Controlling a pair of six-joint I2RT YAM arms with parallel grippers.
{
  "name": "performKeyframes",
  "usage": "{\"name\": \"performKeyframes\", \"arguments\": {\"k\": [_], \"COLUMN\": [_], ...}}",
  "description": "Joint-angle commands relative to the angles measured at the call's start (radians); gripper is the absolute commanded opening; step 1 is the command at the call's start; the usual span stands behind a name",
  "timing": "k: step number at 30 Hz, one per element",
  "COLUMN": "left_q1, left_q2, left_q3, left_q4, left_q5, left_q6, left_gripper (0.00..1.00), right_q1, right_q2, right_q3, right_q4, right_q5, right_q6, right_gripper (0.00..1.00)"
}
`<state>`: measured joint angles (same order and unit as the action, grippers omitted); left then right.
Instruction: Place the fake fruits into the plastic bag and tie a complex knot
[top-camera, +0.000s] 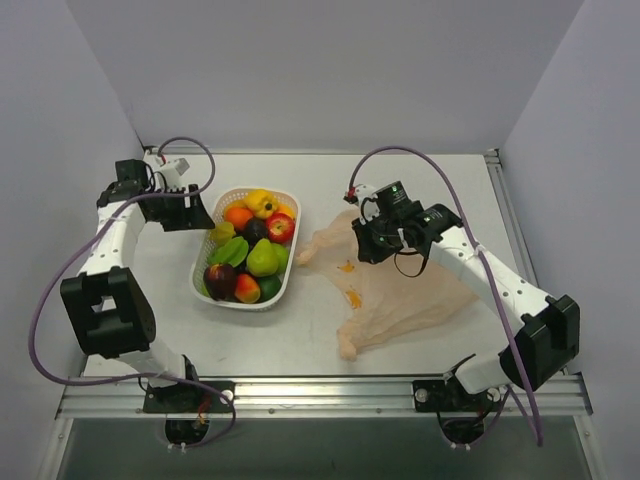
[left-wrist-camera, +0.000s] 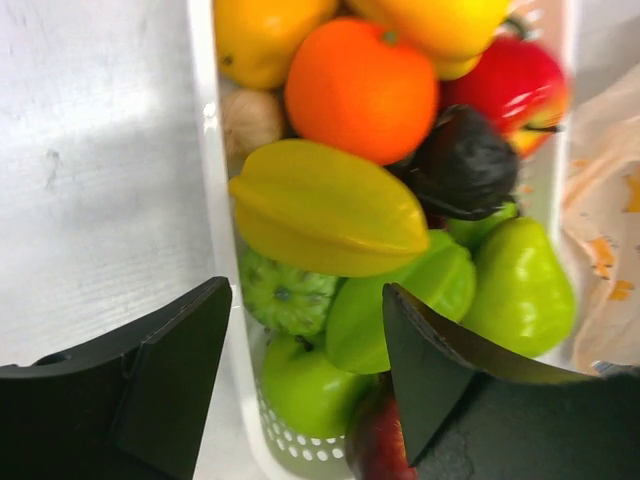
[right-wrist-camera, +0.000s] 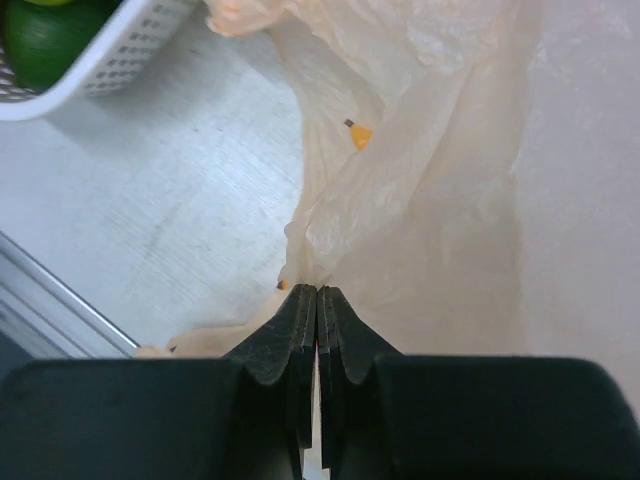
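White tabletop (top-camera: 300, 340) under both arms: right gripper (right-wrist-camera: 317, 292) with fingers pressed together, pinching a fold of the plastic bag (right-wrist-camera: 430, 180) lying flat beside the basket (left-wrist-camera: 205, 130); left gripper (left-wrist-camera: 305, 320) spread, empty, above the fake fruits (left-wrist-camera: 330, 205) heaped in that basket.

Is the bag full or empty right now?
Empty: the bag lies flat and limp; the fruits sit in the basket.

3 pale lavender walls (top-camera: 300, 70) enclose a white table (top-camera: 300, 345) edged by an aluminium rail (top-camera: 330, 396).
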<state>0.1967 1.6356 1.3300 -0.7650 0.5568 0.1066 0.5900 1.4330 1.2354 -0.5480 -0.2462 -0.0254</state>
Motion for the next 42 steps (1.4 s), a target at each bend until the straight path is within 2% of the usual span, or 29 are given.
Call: {"name": "performKeyframes", "arguments": {"k": [1,4,8,13,18,19,20,21,22,23,24,29,33,42], "left_q1": [0.015,0.012,-0.019,-0.046,-0.046,-0.046,-0.045,-0.045,-0.045,-0.045,-0.043,-0.045,-0.043,-0.040], "left_q2": [-0.117,-0.180,-0.227,-0.232,-0.258,-0.264,-0.272,-0.284,-0.290,-0.298,-0.309,-0.330,-0.342,-0.372], "left_q3": [0.067,0.063,0.057,0.061,0.025,0.018,0.011,-0.003,-0.012,-0.020,-0.026,-0.060,-0.077,-0.124], "left_q4": [0.067,0.153,0.222,0.225,0.233,0.231,0.233,0.234,0.234,0.236,0.236,0.236,0.242,0.286], "left_q5": [0.164,0.215,0.242,0.239,0.213,0.203,0.198,0.195,0.189,0.189,0.184,0.170,0.163,0.152], "left_q6": [-0.015,-0.030,-0.038,-0.048,-0.053,-0.050,-0.050,-0.047,-0.045,-0.045,-0.042,-0.035,-0.033,-0.039], "left_gripper": [0.74,0.79,0.80,0.81,0.81,0.81,0.81,0.81,0.81,0.81,0.81,0.81,0.81,0.82], "right_q1": [-0.009,-0.016,-0.015,0.014,0.119,0.142,0.180,0.198,0.211,0.231,0.240,0.280,0.332,0.344], "right_q2": [-0.031,-0.040,-0.023,0.029,0.035,0.043,0.055,0.064,0.078,0.078,0.079,0.116,0.193,0.303], "right_q3": [0.042,0.042,0.027,0.016,-0.008,-0.007,-0.002,0.002,0.007,0.009,0.007,-0.004,-0.020,-0.080], "right_q4": [-0.055,-0.069,-0.067,-0.064,-0.037,-0.030,-0.032,-0.035,-0.041,-0.041,-0.041,-0.027,0.008,0.106], "right_q5": [-0.166,-0.220,-0.157,0.103,0.335,0.396,0.428,0.449,0.475,0.478,0.484,0.588,0.819,0.967], "right_q6": [-0.001,-0.014,-0.027,0.011,0.025,0.025,0.053,0.059,0.065,0.067,0.070,0.064,0.073,0.079], "right_gripper": [0.00,0.00,0.00,0.03,0.05,0.12,0.24,0.41,0.76,0.95,1.00,1.00,1.00,1.00]}}
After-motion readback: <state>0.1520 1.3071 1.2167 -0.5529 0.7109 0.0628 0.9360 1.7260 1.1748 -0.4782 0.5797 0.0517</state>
